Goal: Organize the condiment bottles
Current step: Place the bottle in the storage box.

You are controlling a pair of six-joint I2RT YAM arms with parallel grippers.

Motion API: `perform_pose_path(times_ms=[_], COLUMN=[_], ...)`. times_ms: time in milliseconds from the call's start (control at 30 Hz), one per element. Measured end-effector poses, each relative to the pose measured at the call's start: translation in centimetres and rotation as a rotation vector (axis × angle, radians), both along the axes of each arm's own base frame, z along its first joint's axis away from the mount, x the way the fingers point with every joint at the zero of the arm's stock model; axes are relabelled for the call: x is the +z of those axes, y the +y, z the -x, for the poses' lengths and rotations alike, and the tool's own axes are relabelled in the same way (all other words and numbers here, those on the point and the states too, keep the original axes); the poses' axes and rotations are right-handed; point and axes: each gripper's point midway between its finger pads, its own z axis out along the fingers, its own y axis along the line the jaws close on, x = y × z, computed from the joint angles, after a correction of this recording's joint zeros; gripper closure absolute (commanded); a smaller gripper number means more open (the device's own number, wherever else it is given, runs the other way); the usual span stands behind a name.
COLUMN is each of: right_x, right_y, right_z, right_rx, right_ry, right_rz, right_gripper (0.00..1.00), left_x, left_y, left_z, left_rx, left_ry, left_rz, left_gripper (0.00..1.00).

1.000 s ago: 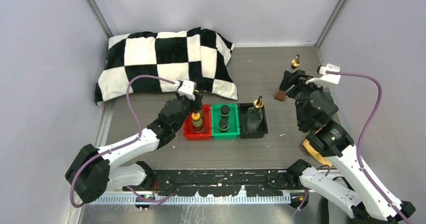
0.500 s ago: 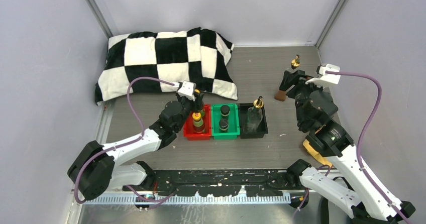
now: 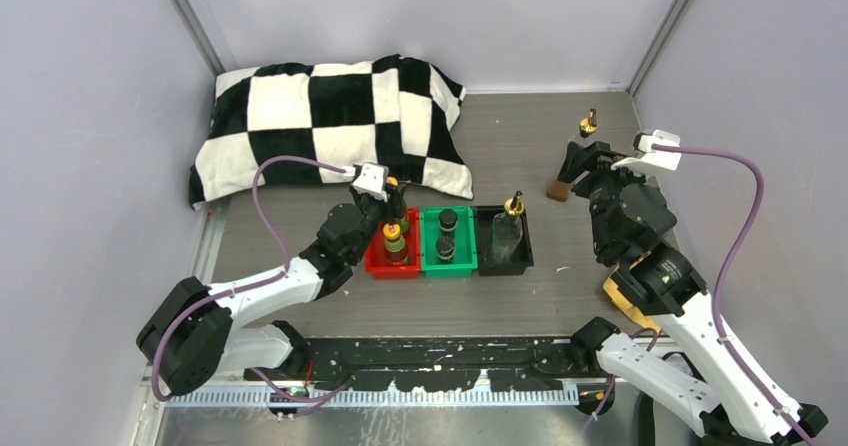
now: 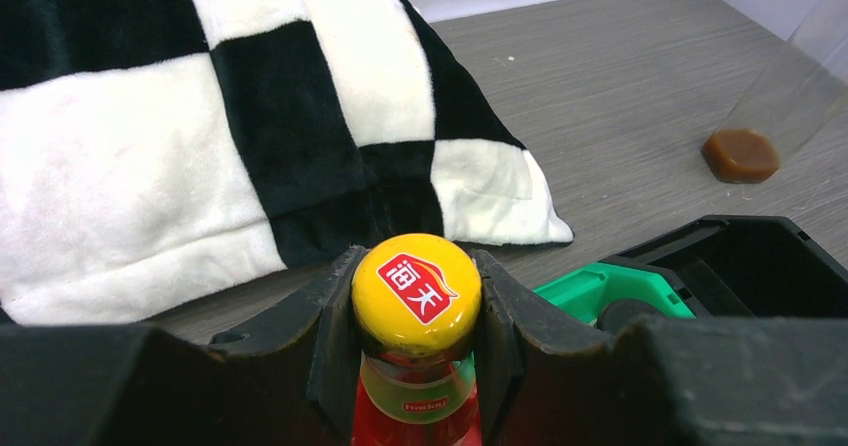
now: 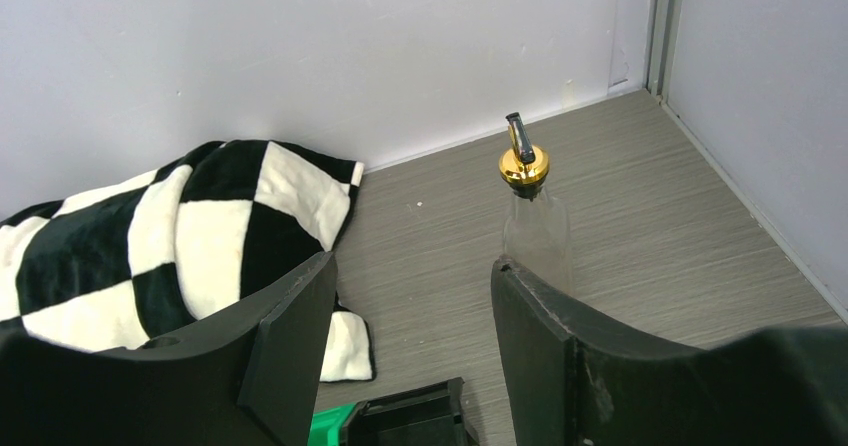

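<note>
Grey surface: yellow-capped bottle is gripped at the cap by left fingers; right fingers are held wide.

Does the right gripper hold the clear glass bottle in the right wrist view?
No, the right gripper is open, and the clear glass bottle stands apart beyond it.

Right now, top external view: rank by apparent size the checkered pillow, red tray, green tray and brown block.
1. checkered pillow, by far the largest.
2. red tray and green tray: they look about alike, so I won't rank one over the other.
3. brown block, the smallest.
</note>
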Motion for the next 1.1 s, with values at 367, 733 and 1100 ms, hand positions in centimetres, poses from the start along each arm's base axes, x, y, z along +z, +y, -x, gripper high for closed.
perform_pose_path(times_ms=[367, 733, 1100], right_x=[-0.03, -0.03, -0.02], right_y=[0.01, 0.02, 0.02], right_z=[-0.02, -0.02, -0.02], right_rx=[0.000, 0.000, 0.000], right_ry=[0.001, 0.000, 0.000], right_rz=[0.000, 0.000, 0.000], right_gripper=[0.36, 0.36, 0.36], left_x=[0.03, 0.02, 0.76], left_y=[0.41, 0.39, -0.03], left_z=[-0.12, -0.26, -0.59], left_rx=[0.027, 0.026, 0.013], left_ry=[-0.003, 0.006, 0.036], left_rz=[-0.003, -0.054, -0.116], left_gripper=[1.00, 1.00, 1.00])
